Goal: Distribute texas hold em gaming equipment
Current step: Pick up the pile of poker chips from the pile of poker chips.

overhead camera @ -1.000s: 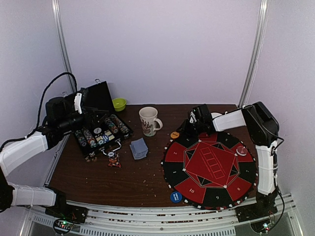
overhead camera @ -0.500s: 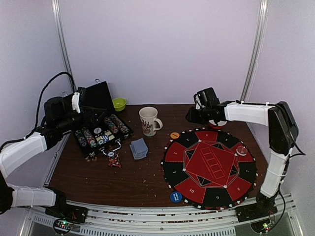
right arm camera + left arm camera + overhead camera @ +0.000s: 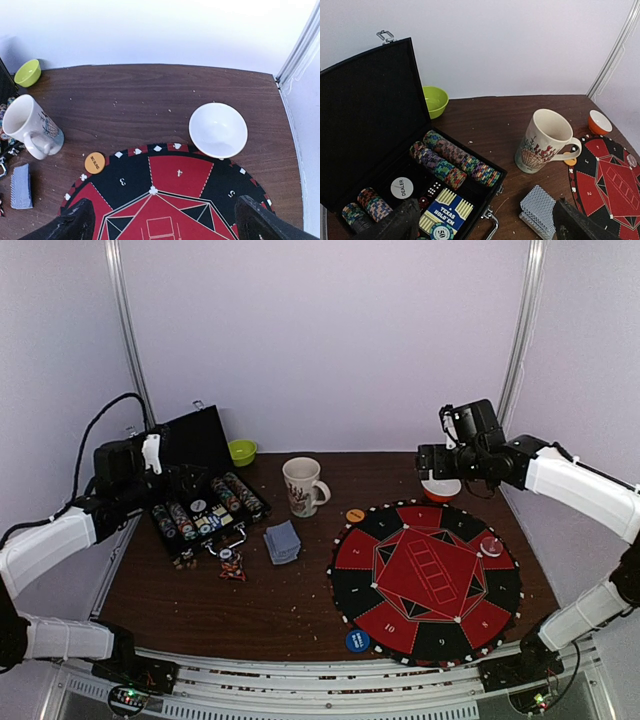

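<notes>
An open black case (image 3: 200, 435) at the left holds rows of striped poker chips (image 3: 455, 162), a boxed deck (image 3: 442, 212) and a white dealer disc (image 3: 402, 187). My left gripper (image 3: 188, 483) hovers over the case, open and empty (image 3: 487, 222). A grey-blue card stack (image 3: 282, 541) lies right of the case, with loose chips (image 3: 232, 565) in front of it. On the round red-and-black mat (image 3: 425, 580) are an orange disc (image 3: 355, 515) on the left rim, a blue disc (image 3: 357, 641) at the front and a clear disc (image 3: 491, 546) at the right. My right gripper (image 3: 430, 462) hangs open and empty (image 3: 165, 222) above the mat's far edge.
A white patterned mug (image 3: 302, 486) stands between the case and the mat. A green bowl (image 3: 241, 451) sits by the back wall behind the case. A red-rimmed white bowl (image 3: 440, 488) rests just beyond the mat, under my right arm. White walls close the back and both sides.
My right arm has lifted from beside the orange disc and swung back to the right, over the red-rimmed bowl, and its jaws have opened wide. The left arm has barely moved.
</notes>
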Robot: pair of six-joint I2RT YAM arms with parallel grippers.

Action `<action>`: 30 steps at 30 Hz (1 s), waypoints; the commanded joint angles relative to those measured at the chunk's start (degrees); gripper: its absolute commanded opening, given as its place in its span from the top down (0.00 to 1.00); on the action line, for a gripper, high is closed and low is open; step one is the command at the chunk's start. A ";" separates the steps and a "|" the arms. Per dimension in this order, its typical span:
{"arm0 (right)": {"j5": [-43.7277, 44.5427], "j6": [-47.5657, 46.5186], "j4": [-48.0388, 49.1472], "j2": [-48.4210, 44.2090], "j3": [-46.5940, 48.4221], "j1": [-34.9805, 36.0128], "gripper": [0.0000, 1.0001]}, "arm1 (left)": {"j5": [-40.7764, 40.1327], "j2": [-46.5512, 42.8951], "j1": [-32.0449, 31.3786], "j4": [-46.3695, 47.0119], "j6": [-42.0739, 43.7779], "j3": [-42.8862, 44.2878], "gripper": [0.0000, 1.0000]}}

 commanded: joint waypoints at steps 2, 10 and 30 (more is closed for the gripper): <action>3.04 -1.26 -5.70 -2.36 -1.89 -0.09 0.00 | -3.30 1.40 -5.75 -9.73 4.42 6.74 0.07; 3.18 -2.29 -4.88 -3.78 -4.69 -0.09 0.00 | -18.30 6.42 -20.11 -31.34 1.37 12.77 0.02; 6.16 -4.60 -3.67 -2.99 -11.04 -0.09 0.00 | -16.85 20.30 -23.61 -24.79 -0.27 7.50 0.02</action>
